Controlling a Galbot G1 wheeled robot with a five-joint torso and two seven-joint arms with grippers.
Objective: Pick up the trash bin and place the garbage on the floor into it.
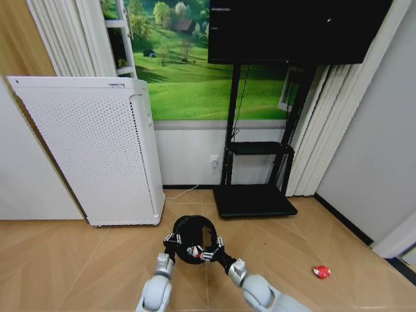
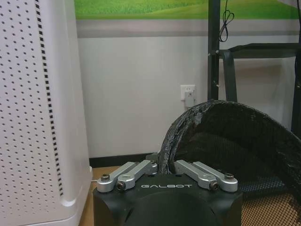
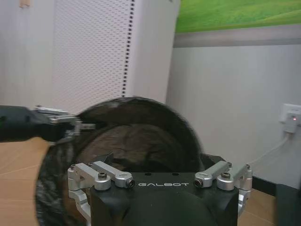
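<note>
The black mesh trash bin point(image 1: 195, 225) is held off the floor point(image 1: 78, 260) just ahead of me. My left gripper point(image 1: 172, 241) is shut on its left rim, and the left wrist view shows the fingers pinching that rim point(image 2: 163, 157). My right gripper point(image 1: 209, 253) hovers open over the bin's right rim, above the bin mouth point(image 3: 141, 127). A small red-and-white piece of garbage point(image 1: 193, 250) sits in the opening by the right fingertips. Another red piece of garbage point(image 1: 321, 272) lies on the floor to the right. From the right wrist, the left gripper point(image 3: 75, 126) is seen on the far rim.
A tall white perforated appliance point(image 1: 97, 149) stands close on the left. A black TV stand point(image 1: 255, 200) with its flat base is behind the bin and to its right. The wall point(image 1: 188, 156) with a socket point(image 1: 214, 160) is ahead, and curtains point(image 1: 318, 130) hang at right.
</note>
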